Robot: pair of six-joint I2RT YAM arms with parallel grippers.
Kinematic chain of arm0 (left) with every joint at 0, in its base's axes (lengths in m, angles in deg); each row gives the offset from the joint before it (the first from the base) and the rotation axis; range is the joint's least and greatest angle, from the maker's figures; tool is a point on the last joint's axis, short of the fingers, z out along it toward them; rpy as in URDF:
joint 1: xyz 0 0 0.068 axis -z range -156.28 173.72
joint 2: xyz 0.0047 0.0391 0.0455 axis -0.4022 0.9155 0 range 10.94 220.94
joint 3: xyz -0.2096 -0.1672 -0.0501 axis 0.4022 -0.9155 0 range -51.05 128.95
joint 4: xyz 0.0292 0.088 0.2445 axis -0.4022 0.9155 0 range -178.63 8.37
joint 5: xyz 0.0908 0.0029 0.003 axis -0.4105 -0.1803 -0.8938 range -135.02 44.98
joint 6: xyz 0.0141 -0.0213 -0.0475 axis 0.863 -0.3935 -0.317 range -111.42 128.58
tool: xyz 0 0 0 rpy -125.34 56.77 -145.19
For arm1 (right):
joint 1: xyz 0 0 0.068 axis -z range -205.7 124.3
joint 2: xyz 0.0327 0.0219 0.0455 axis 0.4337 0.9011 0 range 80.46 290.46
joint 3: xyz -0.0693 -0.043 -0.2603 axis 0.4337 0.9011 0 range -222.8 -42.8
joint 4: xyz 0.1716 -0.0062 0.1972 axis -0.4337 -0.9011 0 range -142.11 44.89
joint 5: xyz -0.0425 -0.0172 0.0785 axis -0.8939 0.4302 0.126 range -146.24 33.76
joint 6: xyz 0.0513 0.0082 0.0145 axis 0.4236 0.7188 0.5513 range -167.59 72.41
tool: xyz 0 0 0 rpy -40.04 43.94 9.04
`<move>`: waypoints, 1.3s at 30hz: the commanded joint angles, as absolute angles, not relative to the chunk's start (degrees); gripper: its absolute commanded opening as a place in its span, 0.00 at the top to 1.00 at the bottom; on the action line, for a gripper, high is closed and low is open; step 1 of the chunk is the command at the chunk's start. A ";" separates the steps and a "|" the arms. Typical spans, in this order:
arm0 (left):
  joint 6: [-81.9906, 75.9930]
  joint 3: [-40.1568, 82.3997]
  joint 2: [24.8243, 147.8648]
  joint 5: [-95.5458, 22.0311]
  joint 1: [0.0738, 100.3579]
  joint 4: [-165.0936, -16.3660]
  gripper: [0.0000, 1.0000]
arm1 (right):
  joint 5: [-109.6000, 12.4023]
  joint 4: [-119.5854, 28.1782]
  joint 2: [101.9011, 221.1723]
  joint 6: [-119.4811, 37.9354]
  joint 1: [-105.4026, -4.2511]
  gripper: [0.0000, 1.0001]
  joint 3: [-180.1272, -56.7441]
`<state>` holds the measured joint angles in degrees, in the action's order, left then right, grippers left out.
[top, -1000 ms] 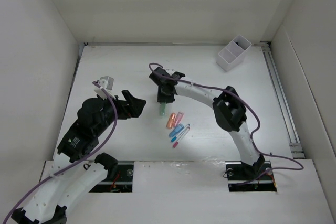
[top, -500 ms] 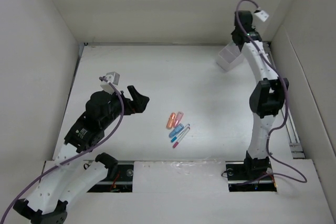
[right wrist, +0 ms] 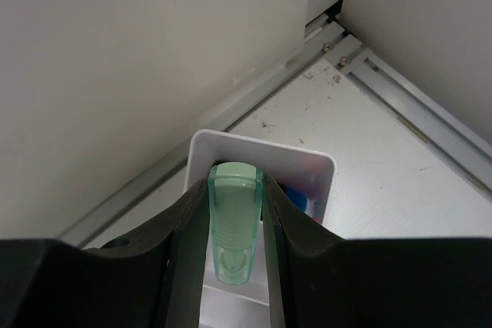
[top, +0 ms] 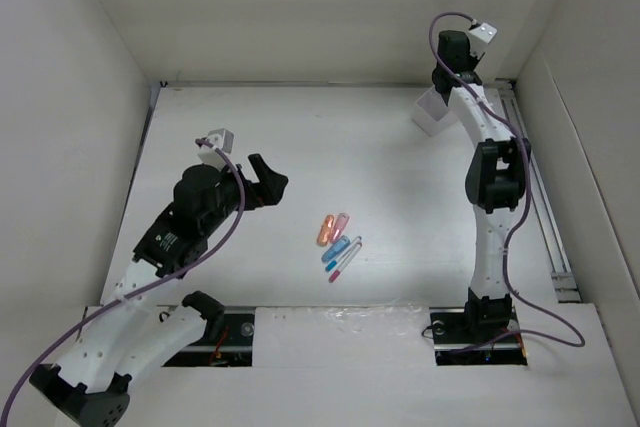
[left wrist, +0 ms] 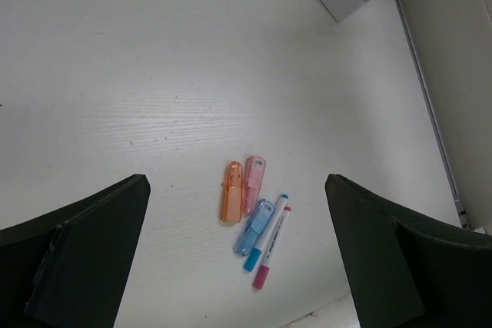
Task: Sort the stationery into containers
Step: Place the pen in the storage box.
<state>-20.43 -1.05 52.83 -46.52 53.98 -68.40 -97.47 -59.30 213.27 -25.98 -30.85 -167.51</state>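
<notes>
My right gripper (right wrist: 233,190) is shut on a short green piece (right wrist: 233,224), held upright right over one compartment of the white container (right wrist: 307,160) in the back right corner (top: 430,119). Something blue and pink (right wrist: 304,203) lies inside the container. On the table's middle lie an orange piece (left wrist: 231,202), a pink piece (left wrist: 253,183), a blue piece (left wrist: 254,228), a white pen with a blue cap (left wrist: 252,260) and a white pen with a pink cap (left wrist: 274,247). My left gripper (left wrist: 234,182) hangs open above them, holding nothing, left of the group in the top view (top: 268,182).
White walls enclose the table on three sides. A metal rail (top: 535,187) runs along the right edge, with its corner (right wrist: 338,44) just behind the container. The right arm (top: 492,177) stretches up along the right side.
The right arm has swung from the table's middle, carrying the green piece, to the back right corner over the container. The left arm has shifted slightly forward.
</notes>
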 commanded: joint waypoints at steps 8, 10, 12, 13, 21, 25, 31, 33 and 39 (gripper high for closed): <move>-19.81 0.81 55.41 -46.95 53.86 -71.49 0.00 | -104.76 -50.21 215.02 -31.94 -31.50 0.89 -167.52; -19.81 0.81 55.41 -46.95 53.86 -71.49 0.00 | -105.46 -50.21 215.02 -32.47 -31.50 0.89 -166.82; -19.81 0.81 55.41 -46.95 53.86 -71.49 0.00 | -105.99 -49.60 215.02 -32.47 -32.02 0.88 -165.77; -19.81 0.81 55.41 -46.95 53.86 -71.49 0.00 | -105.99 -49.59 215.02 -32.47 -32.03 0.88 -164.72; -19.81 0.81 55.41 -46.95 53.86 -71.49 0.00 | -107.13 -48.45 214.49 -31.94 -32.03 0.56 -161.90; -19.81 0.81 54.89 -46.43 53.86 -71.49 0.00 | -107.13 -48.45 211.77 -31.42 -32.56 0.37 -160.66; -19.81 1.86 54.36 -46.95 53.86 -70.79 0.00 | -103.27 -48.45 201.52 -27.83 -36.33 0.32 -151.89; -19.81 1.86 53.74 -46.95 53.86 -70.78 0.00 | -99.08 -51.24 197.28 -24.84 -39.39 0.57 -148.11; -19.81 1.86 51.81 -48.09 53.86 -67.19 0.00 | -76.39 -64.86 184.97 -14.72 -48.54 1.00 -135.19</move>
<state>-20.41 -0.53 53.05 -47.17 53.98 -68.20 -89.82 -57.82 190.19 -20.71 -43.87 -138.44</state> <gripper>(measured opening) 0.993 0.018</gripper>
